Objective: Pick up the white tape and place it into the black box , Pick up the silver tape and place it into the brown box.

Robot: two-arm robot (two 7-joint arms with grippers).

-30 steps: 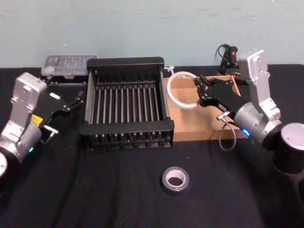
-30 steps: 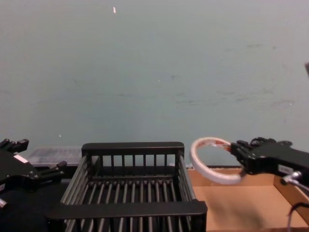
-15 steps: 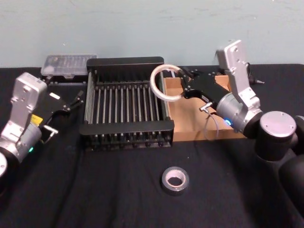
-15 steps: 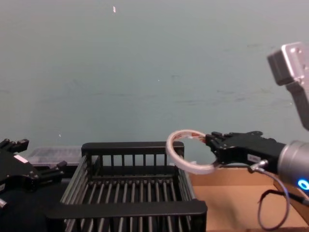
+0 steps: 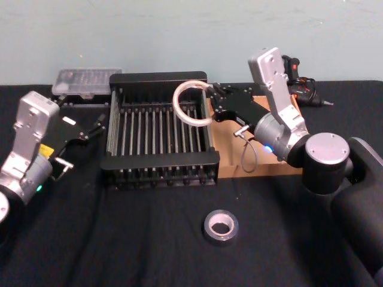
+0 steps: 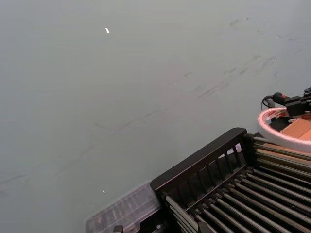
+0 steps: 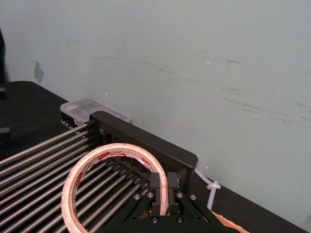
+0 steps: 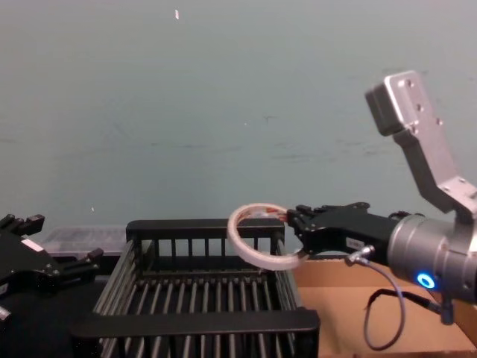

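My right gripper (image 5: 210,100) is shut on the white tape (image 5: 179,113), pinching the ring's wall. It holds the tape upright in the air over the right part of the black box (image 5: 158,159), just above rim height (image 8: 257,261). In the right wrist view the tape (image 7: 77,174) hangs over the crate's bars. The silver tape (image 5: 207,228) lies flat on the black cloth in front of the boxes. To the right of the crate sits the brown box (image 5: 228,142), partly covered by my right arm. My left gripper (image 5: 96,127) rests open to the left of the crate.
A clear plastic case (image 5: 87,81) lies behind the crate at the back left. A dark tool with cables (image 5: 296,72) sits at the back right. The pale wall stands close behind the table. Bare black cloth stretches across the front.
My right gripper has carried the white tape leftward, from above the brown box to above the right side of the black box. The left arm has not moved.
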